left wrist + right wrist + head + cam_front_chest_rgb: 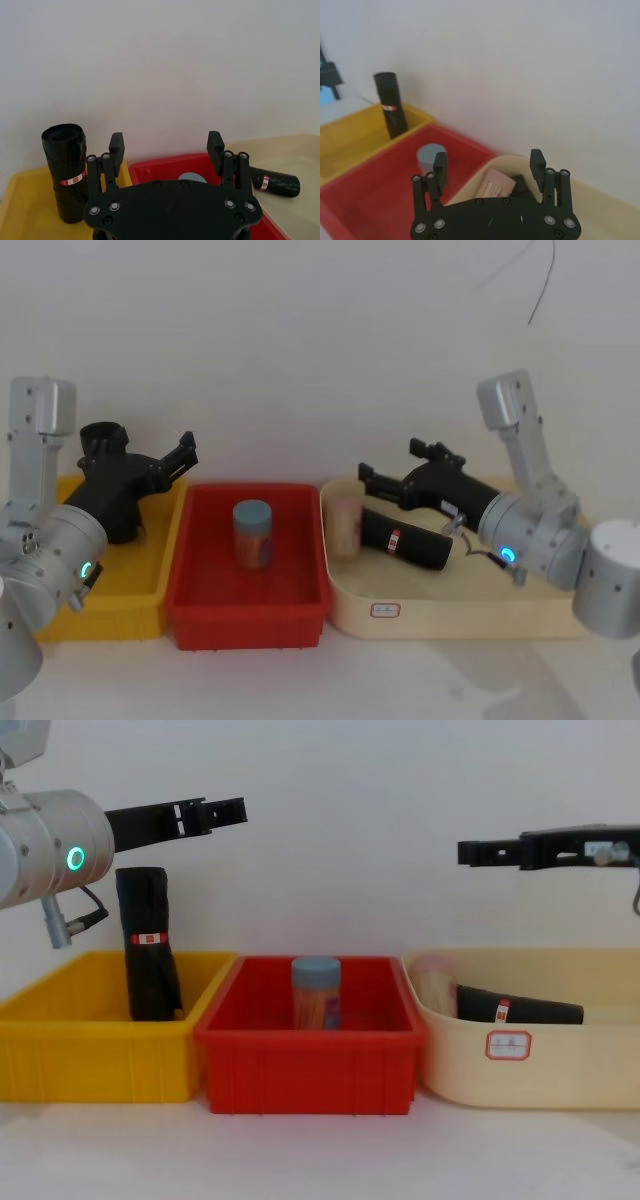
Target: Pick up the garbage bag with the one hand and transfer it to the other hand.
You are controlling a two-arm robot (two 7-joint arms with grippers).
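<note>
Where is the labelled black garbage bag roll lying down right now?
The garbage bag lies on its side in the cream tray on the robot's right, beside a pale jar and below the open right tool.

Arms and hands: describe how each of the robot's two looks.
Left hand: black, two flat fingers with screw-studded links, on a thick silver arm with a green-cyan glowing ring and a grey cable. Right hand: the same black build, on a silver arm with a blue glowing ring.

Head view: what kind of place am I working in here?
Probably a lab test bench: a yellow bin, red bin and cream tub stand in a row on a white table against a bare wall.
</note>
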